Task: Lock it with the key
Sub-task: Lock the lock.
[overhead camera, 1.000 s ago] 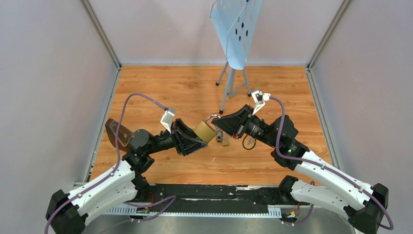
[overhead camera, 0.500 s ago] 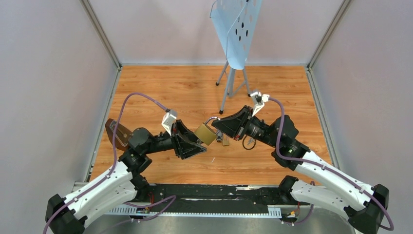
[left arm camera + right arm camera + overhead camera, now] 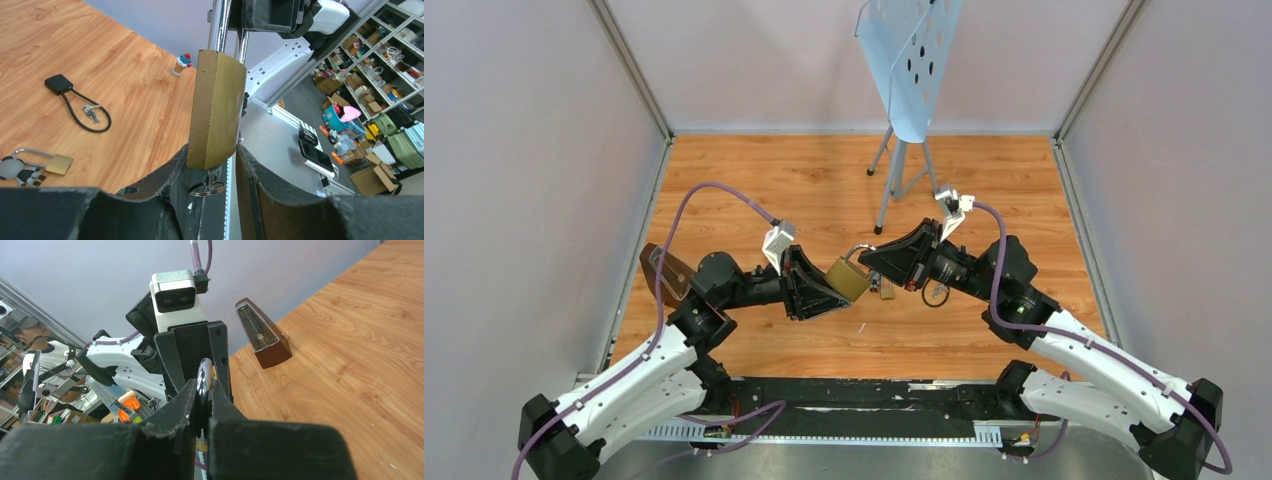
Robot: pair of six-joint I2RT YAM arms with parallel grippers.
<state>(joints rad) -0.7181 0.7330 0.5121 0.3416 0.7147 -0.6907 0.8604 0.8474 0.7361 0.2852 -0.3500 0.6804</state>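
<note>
We see a wooden tabletop walled in by pale panels, with the left arm and the right arm reaching in from the near edge until they meet over its middle. At the far side stands a pale blue perforated stand on thin metal legs. A brown metronome sits at the left edge, beside the left arm's elbow. Between the two arms a brass padlock is held up off the wood. The left fingers are still closing in at its lower end from both sides, and the right fingers are pressed together on its silver shackle, whose two legs run up out of the brass body into that grip. We find the key at the padlock's underside: its small rounded silver head shows just under the brass, down in the gap between the left fingers. We cannot tell whether the fingers touch the head itself. Lying on the wood beside the held padlock are a black cable lock with small keys on its loop, a second brass padlock and a little toy figure near the edge.
</note>
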